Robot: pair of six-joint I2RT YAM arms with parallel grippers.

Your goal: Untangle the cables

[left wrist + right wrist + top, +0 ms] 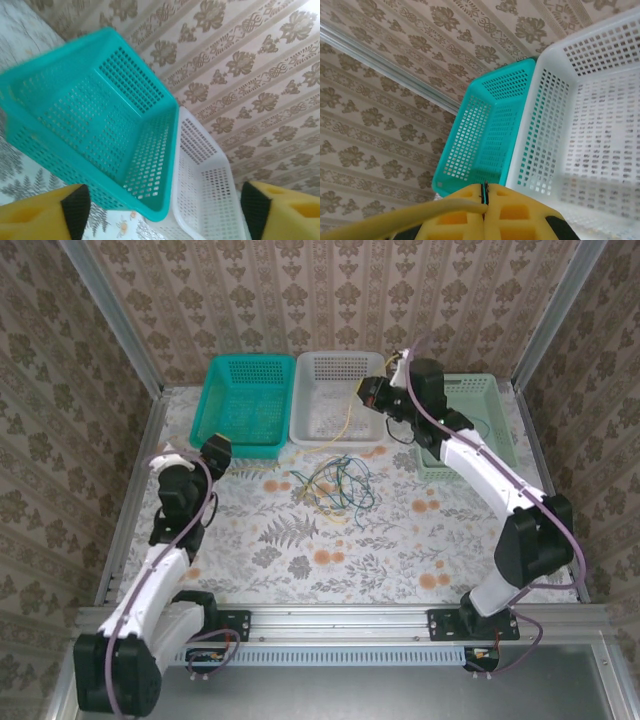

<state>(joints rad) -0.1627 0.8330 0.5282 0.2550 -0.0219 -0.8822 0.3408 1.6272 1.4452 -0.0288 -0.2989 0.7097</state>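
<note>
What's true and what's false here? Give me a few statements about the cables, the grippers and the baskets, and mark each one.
1. The right gripper is shut on a yellow cable. True.
2. The left gripper holds a green cable. False: it is open, with nothing between its fingers.
3. The cable tangle lies inside the teal basket. False: it lies on the table, in front of the baskets.
4. The white basket stands between the teal one and the light green basket. True.
</note>
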